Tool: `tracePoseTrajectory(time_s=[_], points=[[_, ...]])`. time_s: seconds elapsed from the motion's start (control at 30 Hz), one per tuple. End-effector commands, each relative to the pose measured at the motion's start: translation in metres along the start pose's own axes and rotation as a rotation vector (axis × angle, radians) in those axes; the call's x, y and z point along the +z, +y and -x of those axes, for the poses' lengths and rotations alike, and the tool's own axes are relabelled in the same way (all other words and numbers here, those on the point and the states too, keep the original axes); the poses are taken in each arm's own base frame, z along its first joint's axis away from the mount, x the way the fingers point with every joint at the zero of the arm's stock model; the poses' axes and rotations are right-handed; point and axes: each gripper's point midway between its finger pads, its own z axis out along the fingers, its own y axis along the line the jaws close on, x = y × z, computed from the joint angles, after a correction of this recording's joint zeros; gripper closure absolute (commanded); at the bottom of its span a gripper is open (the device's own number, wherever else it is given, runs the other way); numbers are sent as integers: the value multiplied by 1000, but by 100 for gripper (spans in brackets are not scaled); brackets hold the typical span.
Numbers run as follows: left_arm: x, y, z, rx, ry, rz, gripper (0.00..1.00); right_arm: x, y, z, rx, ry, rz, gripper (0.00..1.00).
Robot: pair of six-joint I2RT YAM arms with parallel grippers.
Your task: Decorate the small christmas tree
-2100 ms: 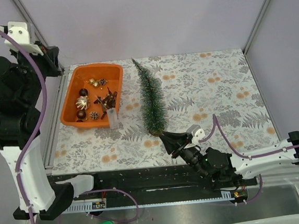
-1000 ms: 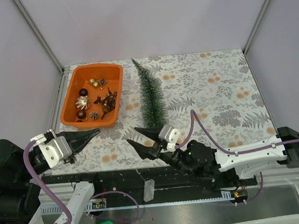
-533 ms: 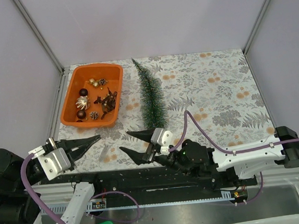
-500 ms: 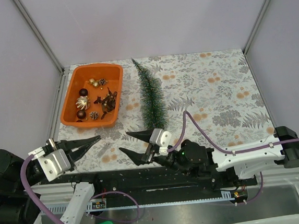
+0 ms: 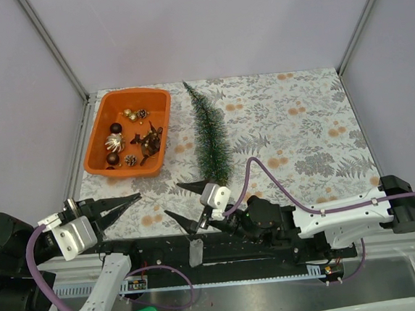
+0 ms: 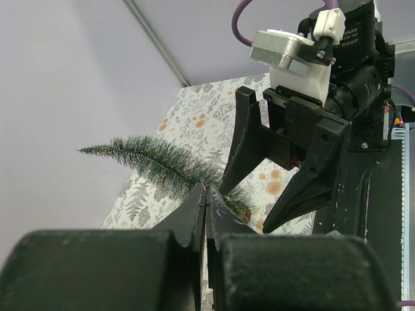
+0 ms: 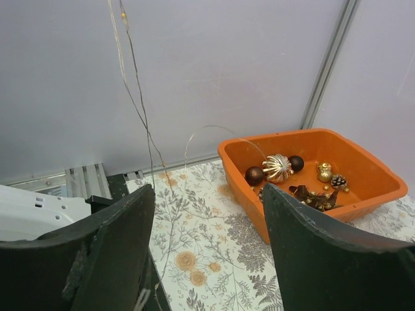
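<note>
"So, where's the small christmas tree [image 5: 212, 137]?"
"Standing upright, right of the orange tray [image 5: 135, 93]. My right gripper [image 5: 179, 200] gapes empty near its base, likely readying to take the hanging ornament's string; my left gripper [image 5: 133, 198] is pinched closed."

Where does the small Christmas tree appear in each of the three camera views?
Top external: the small christmas tree stands upright mid-table, right of the orange tray.
Left wrist: left of centre, its base behind the open right gripper.
Right wrist: not in it.
Shared landmark: the floral table cover, in all three.
</note>
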Motion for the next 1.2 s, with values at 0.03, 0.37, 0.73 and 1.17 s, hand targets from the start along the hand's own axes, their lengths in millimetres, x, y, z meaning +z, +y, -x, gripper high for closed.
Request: tracePoseTrajectory(time_s=[0.03,0.37,0.73,1.17], points=[[0,-4,12,52,-39,-28,100,-1,-12,31,-10,-69,-30,25],[-1,-7,16,57,-49,-38,100,2,-5,32,-10,-60,7,29],[0,-6,14,69,-46,-39,100,-24,-21,9,18,14,-39,30],[-2,-10,28,69,-71,-60,100,4,-31,-1,-24,30,-41,31]])
